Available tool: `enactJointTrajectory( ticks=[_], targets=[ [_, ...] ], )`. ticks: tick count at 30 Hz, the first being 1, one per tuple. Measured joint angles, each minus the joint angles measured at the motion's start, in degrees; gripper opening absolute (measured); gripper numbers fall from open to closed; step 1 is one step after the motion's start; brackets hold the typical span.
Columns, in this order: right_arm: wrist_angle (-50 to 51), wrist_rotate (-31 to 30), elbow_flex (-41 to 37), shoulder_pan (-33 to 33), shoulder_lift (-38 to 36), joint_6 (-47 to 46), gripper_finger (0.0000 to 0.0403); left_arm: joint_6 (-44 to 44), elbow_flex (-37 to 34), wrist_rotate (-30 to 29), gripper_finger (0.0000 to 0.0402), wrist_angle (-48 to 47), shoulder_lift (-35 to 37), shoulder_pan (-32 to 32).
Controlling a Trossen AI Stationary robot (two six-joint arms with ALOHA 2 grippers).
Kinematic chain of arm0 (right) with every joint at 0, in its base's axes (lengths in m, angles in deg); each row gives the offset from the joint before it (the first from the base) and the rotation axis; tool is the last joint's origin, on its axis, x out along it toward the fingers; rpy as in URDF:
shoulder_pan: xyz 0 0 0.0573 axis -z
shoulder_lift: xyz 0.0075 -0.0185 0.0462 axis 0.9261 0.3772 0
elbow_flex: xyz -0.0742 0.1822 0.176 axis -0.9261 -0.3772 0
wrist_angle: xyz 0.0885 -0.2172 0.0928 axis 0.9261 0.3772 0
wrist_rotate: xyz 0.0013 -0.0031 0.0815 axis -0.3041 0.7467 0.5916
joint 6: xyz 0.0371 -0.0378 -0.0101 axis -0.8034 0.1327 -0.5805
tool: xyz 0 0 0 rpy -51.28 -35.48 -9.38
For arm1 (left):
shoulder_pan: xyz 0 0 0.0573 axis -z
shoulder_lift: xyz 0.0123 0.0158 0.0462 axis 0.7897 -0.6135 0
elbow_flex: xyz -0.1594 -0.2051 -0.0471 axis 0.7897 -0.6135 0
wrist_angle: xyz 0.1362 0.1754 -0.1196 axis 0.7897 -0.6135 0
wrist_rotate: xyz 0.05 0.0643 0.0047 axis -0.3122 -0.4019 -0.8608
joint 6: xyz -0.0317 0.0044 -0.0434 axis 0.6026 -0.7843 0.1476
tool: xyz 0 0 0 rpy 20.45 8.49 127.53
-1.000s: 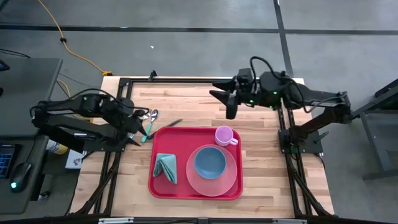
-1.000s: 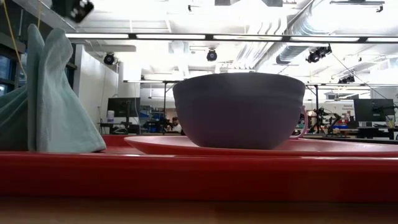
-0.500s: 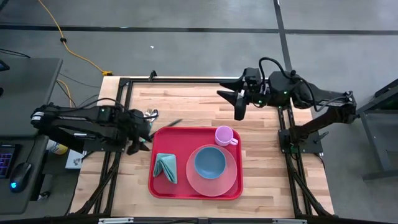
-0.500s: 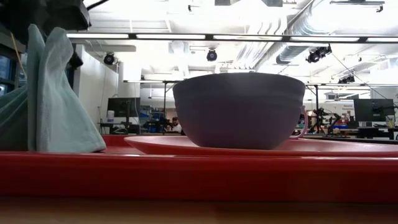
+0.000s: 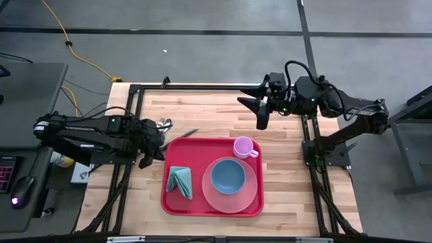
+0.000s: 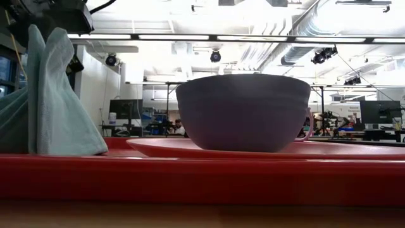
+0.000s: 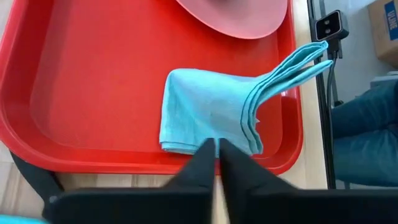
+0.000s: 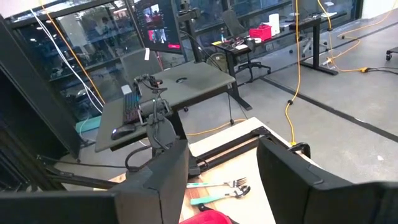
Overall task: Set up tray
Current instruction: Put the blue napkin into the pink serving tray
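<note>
The red tray (image 5: 192,152) lies at the table's middle. On it rest a folded teal napkin (image 5: 179,182), a pink cup (image 5: 244,147), and a blue bowl (image 5: 228,175) on a pink plate (image 5: 231,201). My left gripper (image 5: 156,147) hangs low at the tray's left rim (image 7: 124,158). Its fingers (image 7: 205,163) are shut with nothing seen between them, and they point at the napkin (image 7: 205,112). My right gripper (image 5: 260,113) hovers over the table's far right part, open (image 8: 224,168) and empty.
Cutlery (image 5: 164,124) lies on the wood beyond the tray's far left corner: a fork (image 8: 227,185) and a teal-handled piece (image 8: 202,200). Bare wood runs along the table's far side and right of the tray. Black frame rails border the table.
My left gripper has come down toward the table at the tray's left rim and moved a little toward the near edge. My right gripper has drifted slightly toward the table's right edge. The things on the tray have stayed still.
</note>
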Motion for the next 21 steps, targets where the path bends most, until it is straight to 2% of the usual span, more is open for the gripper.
enactJointTrajectory(
  ticks=[2, 4, 9, 14, 17, 21],
  targets=[
    [0.0, 0.02, 0.0, 0.0, 0.0, -0.13, 0.017, -0.04, 0.02, -0.29, 0.0017, 0.0, -0.24, 0.0],
    [0.01, 0.01, 0.0, 0.0, 0.0, -0.19, 0.017, -0.38, 0.02, -1.18, 0.0023, 0.02, -0.22, 0.0],
    [-0.9, -1.12, 0.0, 0.0, -0.06, -2.56, 0.017, -5.82, -0.02, -2.16, 0.0111, -0.3, -0.22, 0.0],
    [-0.85, -1.11, 0.0, 0.0, -0.53, -1.51, 0.017, -13.16, -4.08, -1.83, 0.0203, 5.37, -2.01, 1.19],
    [-0.87, -1.55, 0.0, 0.0, -0.62, -1.22, 0.017, -12.51, -6.66, 0.21, 0.0246, 12.21, -4.38, 4.13],
    [-0.31, -1.36, 0.0, 0.0, -1.14, 1.16, 0.017, -9.9, -6.87, 0.73, 0.0285, 13.51, -6.73, 7.77]
  ],
)
